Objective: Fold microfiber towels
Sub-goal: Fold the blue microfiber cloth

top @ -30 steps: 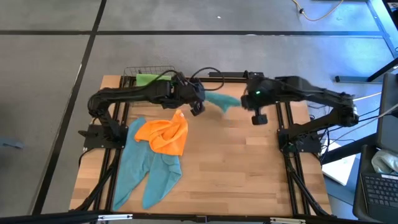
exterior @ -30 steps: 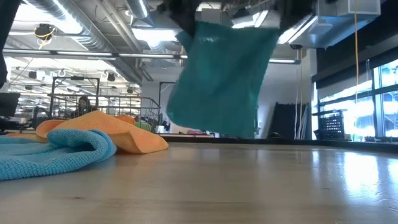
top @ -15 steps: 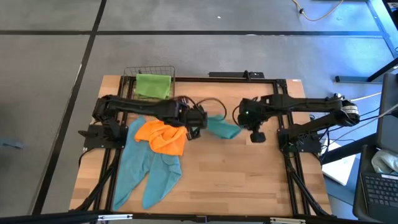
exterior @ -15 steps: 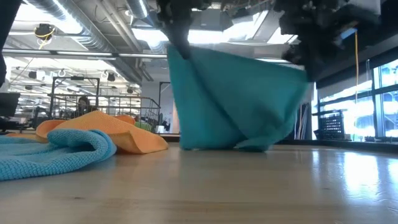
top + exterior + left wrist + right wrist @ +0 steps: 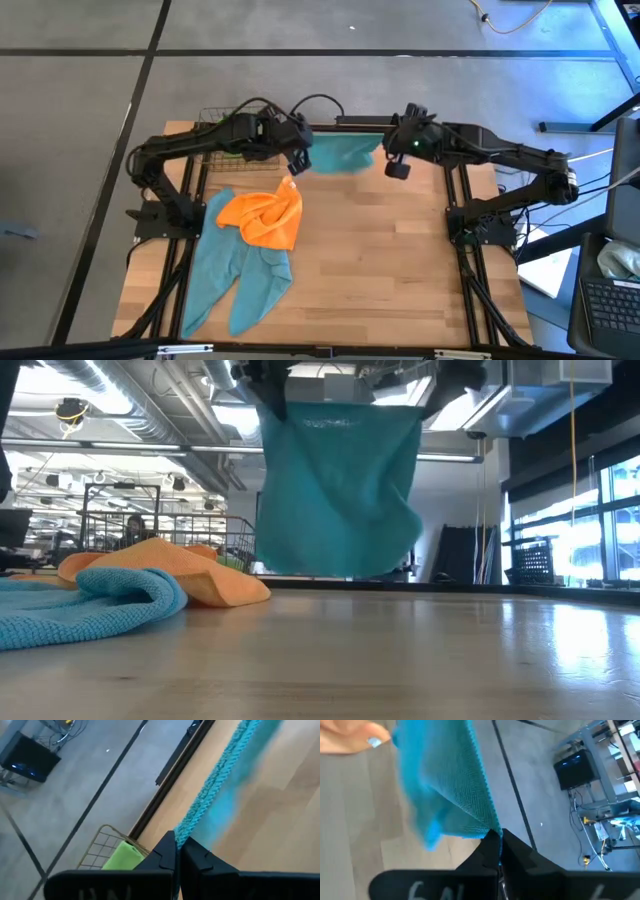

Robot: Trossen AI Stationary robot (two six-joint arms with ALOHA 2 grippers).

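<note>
A teal towel (image 5: 343, 155) (image 5: 338, 490) hangs spread between my two grippers over the far part of the table. My left gripper (image 5: 298, 160) (image 5: 179, 851) is shut on its upper left corner, and my right gripper (image 5: 392, 165) (image 5: 500, 842) is shut on its upper right corner. An orange towel (image 5: 265, 218) lies crumpled on top of light blue towels (image 5: 240, 275) at the table's left. A lime green towel (image 5: 122, 857) lies in a wire basket (image 5: 97, 845) at the far left corner. My left gripper pinches the teal towel's upper corner (image 5: 181, 836) between its two shut fingers, slanting down from the table's left. The top edge runs away from the fingers toward the other gripper. The cloth hangs below, clear of the table. My right gripper pinches the towel's other upper corner (image 5: 491, 827) between its shut fingers, slanting down from the table's right. The towel hangs below the fingers as a flat sheet, its top edge (image 5: 340, 408) drawn nearly level between both grippers and its lower edge (image 5: 330, 572) off the table.
The orange and light blue pile (image 5: 120, 595) takes up the table's left half. The bare wooden table (image 5: 400, 270) stretches over the middle and right. Black frame rails (image 5: 460, 250) run along both sides, and the wire basket (image 5: 205, 118) stands at the far left corner.
Both grippers swung down and toward the table's middle, setting the teal towel's lower part on the wood, then rose back toward the far edge. The towel is lifted clear again and hangs flatter and wider between them than a second ago.
</note>
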